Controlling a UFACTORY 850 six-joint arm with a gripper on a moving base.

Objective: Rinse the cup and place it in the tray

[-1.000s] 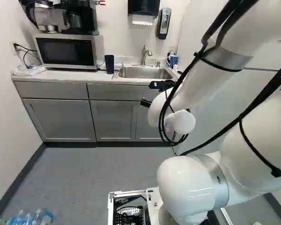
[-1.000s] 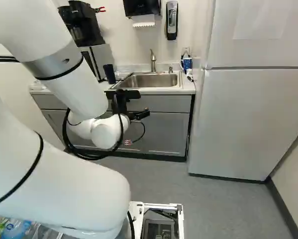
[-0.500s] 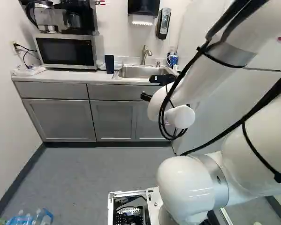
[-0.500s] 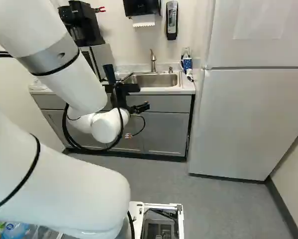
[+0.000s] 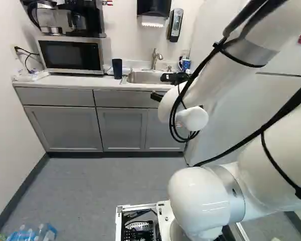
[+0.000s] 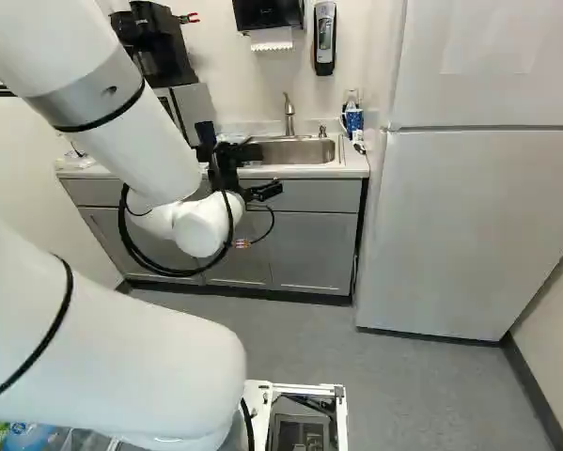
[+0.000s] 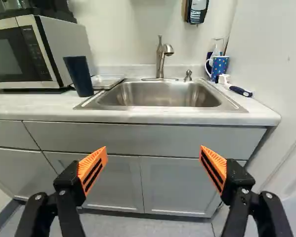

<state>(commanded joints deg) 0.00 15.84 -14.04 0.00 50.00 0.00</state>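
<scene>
Wrist view | cup [image 7: 79, 76] upright, wider end up, axis vertical | end effector [image 6: 262, 191] spread

My left base view: white back wall [image 5: 125, 30] at 12 o'clock, dark towel dispenser [image 5: 154, 7] on it; microwave [image 5: 72, 55] at 10, coffee maker [image 5: 80, 20] on top; pale surface [image 5: 65, 82] over grey cabinets [image 5: 65, 128]; grey floor [image 5: 90, 201] at 7. My right base view: white fridge [image 6: 474, 225], 3 o'clock.
</scene>
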